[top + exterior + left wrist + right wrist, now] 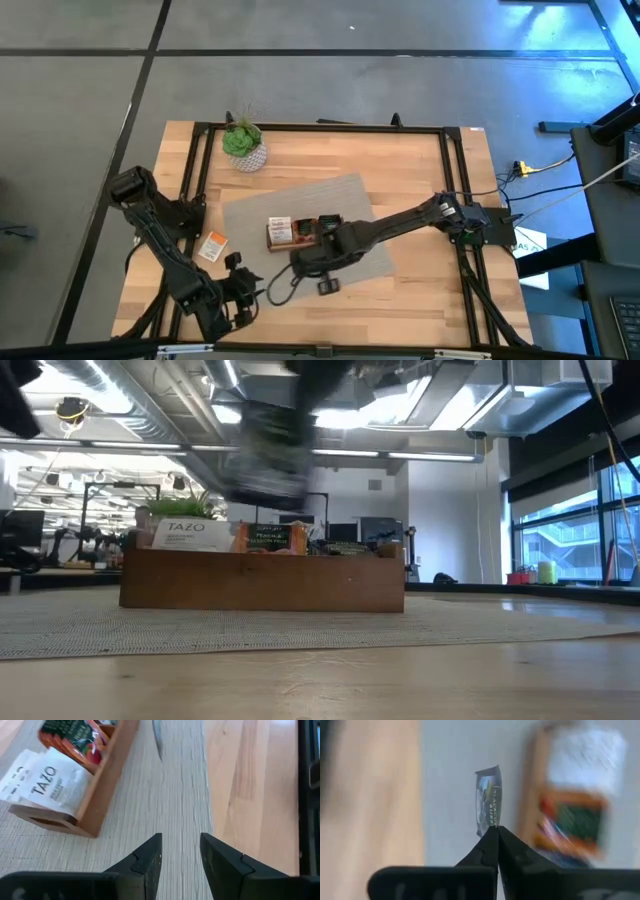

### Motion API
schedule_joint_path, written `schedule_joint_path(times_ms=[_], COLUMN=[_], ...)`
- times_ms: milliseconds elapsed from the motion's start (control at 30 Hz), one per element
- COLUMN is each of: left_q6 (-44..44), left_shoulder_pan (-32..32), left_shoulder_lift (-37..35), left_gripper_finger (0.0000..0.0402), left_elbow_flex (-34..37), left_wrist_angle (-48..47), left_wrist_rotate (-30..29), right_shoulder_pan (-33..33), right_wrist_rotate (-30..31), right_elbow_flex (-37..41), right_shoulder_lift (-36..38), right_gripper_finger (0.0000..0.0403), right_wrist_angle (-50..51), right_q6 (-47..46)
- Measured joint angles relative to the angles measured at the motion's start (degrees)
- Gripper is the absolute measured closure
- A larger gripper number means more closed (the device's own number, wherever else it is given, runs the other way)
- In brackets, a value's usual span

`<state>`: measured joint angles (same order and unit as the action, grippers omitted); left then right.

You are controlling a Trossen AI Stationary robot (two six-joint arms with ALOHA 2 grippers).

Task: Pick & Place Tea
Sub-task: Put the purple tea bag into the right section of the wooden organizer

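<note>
- Because its edge is pinched between the closed fingertips of the right gripper (496,829), the small dark grey foil tea sachet (489,800) stands up beyond the fingers in the right wrist view; we judge this thin-edge grip is meant to let the flat packet drop upright into a slot.
- We see that sachet carried in the air above the grey woven mat (300,200), close to the long brown wooden three-compartment tray (260,580), so we take the step in hand to be the carry toward its compartment.
- We find the rest of the tea standing on edge in the tray: white sachets (47,782) in the end compartment, red-and-green ones (72,735) in the next, packed so each stays upright.
- One white-and-orange sachet (212,246) lies flat on the pale wooden table (420,160), off the mat, near the left arm.
- We see the right arm stretched low from the table's right edge across the mat, its wrist over the tray's near end.
- The left gripper (180,847) hovers folded back at the table's near left corner, fingers parted and holding nothing, pointing at the mat beside the tray.
</note>
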<state>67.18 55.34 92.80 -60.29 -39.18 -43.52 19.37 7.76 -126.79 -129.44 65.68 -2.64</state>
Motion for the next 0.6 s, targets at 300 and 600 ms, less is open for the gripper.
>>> schedule_joint_path(times_ms=[300,600], left_q6=[3.74,-0.1], left_shoulder_pan=[-5.93,-8.46], left_shoulder_lift=[-4.74,-5.34], left_gripper_finger=[0.0272,0.0272], left_elbow_flex=[-0.07,-0.07], left_wrist_angle=[0.45,0.41], left_wrist_rotate=[8.4,6.84], right_shoulder_pan=[0.77,0.77], right_wrist_rotate=[5.74,6.63], right_elbow_flex=[-2.15,-2.03], right_shoulder_lift=[0.27,1.87], right_gripper_finger=[0.0398,0.0398], right_wrist_angle=[21.95,21.83], right_q6=[-1.27,2.48])
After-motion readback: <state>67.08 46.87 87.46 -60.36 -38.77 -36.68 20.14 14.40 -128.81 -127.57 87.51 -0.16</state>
